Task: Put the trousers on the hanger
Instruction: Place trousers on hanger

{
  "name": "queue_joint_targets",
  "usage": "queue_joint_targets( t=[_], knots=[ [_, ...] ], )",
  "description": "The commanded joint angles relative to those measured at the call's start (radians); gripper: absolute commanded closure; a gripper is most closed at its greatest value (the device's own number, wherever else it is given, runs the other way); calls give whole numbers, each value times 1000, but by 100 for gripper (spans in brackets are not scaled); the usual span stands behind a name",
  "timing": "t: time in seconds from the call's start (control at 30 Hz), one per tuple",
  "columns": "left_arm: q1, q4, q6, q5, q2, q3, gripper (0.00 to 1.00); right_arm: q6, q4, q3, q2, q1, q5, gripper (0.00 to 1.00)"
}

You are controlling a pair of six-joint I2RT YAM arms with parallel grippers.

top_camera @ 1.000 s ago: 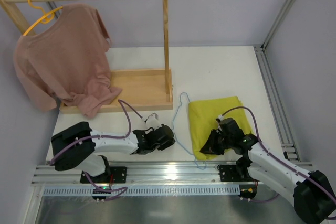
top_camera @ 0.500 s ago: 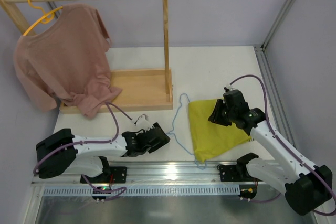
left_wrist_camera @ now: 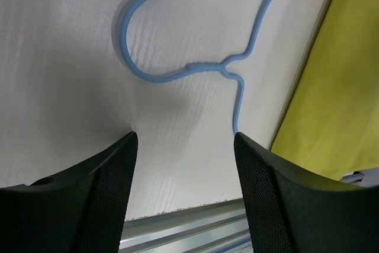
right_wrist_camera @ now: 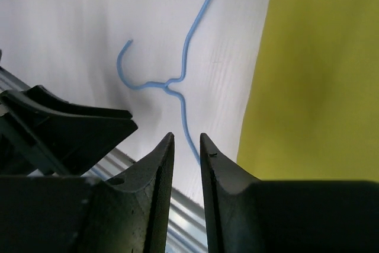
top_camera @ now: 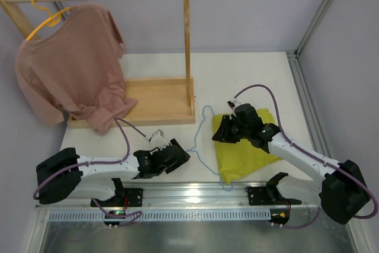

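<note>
light-blue wire hanger (left_wrist_camera: 204,66) lying beside yellow-green cloth trousers (top_camera: 244,159); left end effector (left_wrist_camera: 186,140) gaping wide, right end effector (right_wrist_camera: 186,137) narrow, both empty; neck likely needing a square pinch.

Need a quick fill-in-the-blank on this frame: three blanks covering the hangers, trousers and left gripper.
1. The shirt hanger is coloured ___.
2. In the top view, the blue hanger lies on the table to the ___ of the trousers.
3. The left gripper is ___ and holds nothing.
Missing words: yellow; left; open.
</note>
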Motion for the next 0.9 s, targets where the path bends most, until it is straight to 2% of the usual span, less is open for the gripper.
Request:
queue_joint_targets(
  t=[0.0,0.13,0.3,0.43,0.57,0.67,0.7,0.8,0.87],
  knots=[
    [3,8,-3,-41,-9,-6,33,51,189,-146,39,5,34,73],
    [3,43,11,-40,4,-6,33,93,294,-232,194,4,28,75],
    [3,110,37,-43,31,-7,32,165,465,-357,229,-10,25,76],
    [5,137,29,-41,73,6,32,182,494,-386,286,-25,25,76],
    [3,69,-9,-50,102,46,32,188,577,-430,323,-52,-7,76],
    [5,-3,-34,-81,50,42,33,124,497,-382,266,-50,-8,75],
    [3,-14,-38,-93,24,31,33,102,429,-360,201,-47,-8,75],
    [5,-106,-35,-148,-84,13,32,42,254,-251,102,-16,48,73],
    [12,-208,-24,-184,-160,22,31,25,207,-184,39,11,97,72]
  ],
)
